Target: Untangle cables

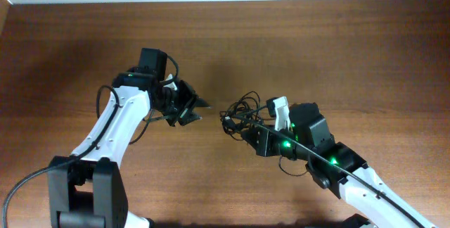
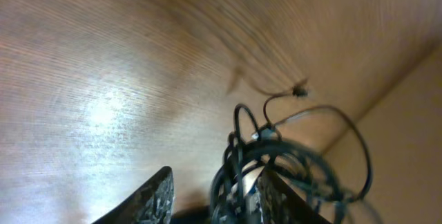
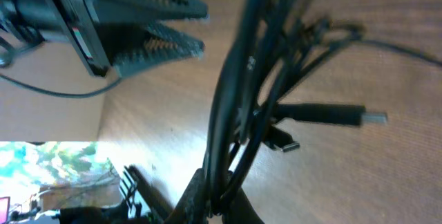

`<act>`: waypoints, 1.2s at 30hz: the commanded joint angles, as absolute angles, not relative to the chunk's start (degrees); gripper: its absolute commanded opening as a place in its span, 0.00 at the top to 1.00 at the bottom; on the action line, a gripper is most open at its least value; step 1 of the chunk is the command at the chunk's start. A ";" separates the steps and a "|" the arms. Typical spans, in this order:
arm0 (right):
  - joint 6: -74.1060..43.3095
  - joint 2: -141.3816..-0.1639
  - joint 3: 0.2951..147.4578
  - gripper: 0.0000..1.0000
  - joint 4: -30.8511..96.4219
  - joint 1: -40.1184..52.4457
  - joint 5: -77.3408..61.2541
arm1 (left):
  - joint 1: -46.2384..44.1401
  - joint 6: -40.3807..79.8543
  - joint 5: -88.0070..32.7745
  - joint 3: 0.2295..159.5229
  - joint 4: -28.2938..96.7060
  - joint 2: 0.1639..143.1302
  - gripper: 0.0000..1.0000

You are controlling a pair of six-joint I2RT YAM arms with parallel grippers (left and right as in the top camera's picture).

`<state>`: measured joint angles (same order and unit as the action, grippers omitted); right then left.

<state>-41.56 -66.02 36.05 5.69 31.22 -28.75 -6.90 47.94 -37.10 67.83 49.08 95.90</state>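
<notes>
Right end effector (image 3: 215, 207) clamped on cables (image 3: 238, 92), tangle running out beyond its fingertips. Left end effector (image 1: 199, 110) spread, empty, near tangle, not touching. Risks: pulling tightens knot; plug (image 3: 328, 114) snags loop; bundle slips free.

cables (image 1: 241, 112): thin black cords in one knotted clump of loops, just right of centre in overhead. Right wrist view: strands run bunched from top to bottom centre. Straight plug (image 3: 331, 114) with a metal tip pokes right, mid-frame.
</notes>
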 commanded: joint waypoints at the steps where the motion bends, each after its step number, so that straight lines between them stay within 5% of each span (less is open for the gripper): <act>1: -40.47 -66.39 36.45 0.96 2.70 31.46 -27.83 | -6.98 33.76 -43.13 68.36 50.96 95.55 0.56; 4: -40.45 -66.39 36.45 0.96 -2.70 31.46 -31.86 | -7.75 33.76 -43.09 68.36 51.72 95.55 0.70; 5: -40.45 -66.39 36.45 0.96 -3.90 31.46 -33.26 | -8.67 33.78 -43.09 68.36 51.29 95.55 0.57; 9: -36.56 -66.39 36.45 0.96 -3.86 31.48 -37.17 | -8.99 37.32 -43.11 68.36 49.93 95.55 0.44; 12: -35.86 -66.39 36.42 0.96 -3.97 31.46 -38.04 | -8.95 43.51 -43.13 68.36 49.08 95.55 0.44; 16: -34.46 -66.39 36.42 0.96 -3.97 31.46 -39.22 | -8.97 48.18 -45.71 68.36 48.69 95.55 0.72; 19: -34.50 -66.39 36.45 0.96 -5.52 31.46 -39.27 | -10.20 48.25 -45.71 68.36 48.71 95.55 0.69; 23: -34.52 -66.39 36.42 0.96 -6.79 31.46 -40.53 | -10.83 48.82 -45.67 68.36 48.66 95.55 0.79; 24: -34.52 -66.39 36.45 0.96 -6.72 31.48 -40.53 | -10.83 48.80 -45.52 68.36 48.14 95.55 0.99; 29: -36.84 -66.39 36.42 0.96 12.86 31.46 -26.89 | -10.66 48.82 -39.18 68.36 44.93 95.55 1.00; 32: -38.37 -66.39 36.42 0.87 20.86 31.46 -23.24 | -10.66 44.80 -39.18 68.36 38.61 95.55 1.00; 36: -44.10 -66.39 36.45 0.63 17.91 31.46 -25.56 | -10.68 35.68 -39.18 68.36 36.51 95.55 1.00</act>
<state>-39.33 -66.61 36.49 19.75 31.27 -24.53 -10.85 41.30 -38.96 67.79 36.93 95.90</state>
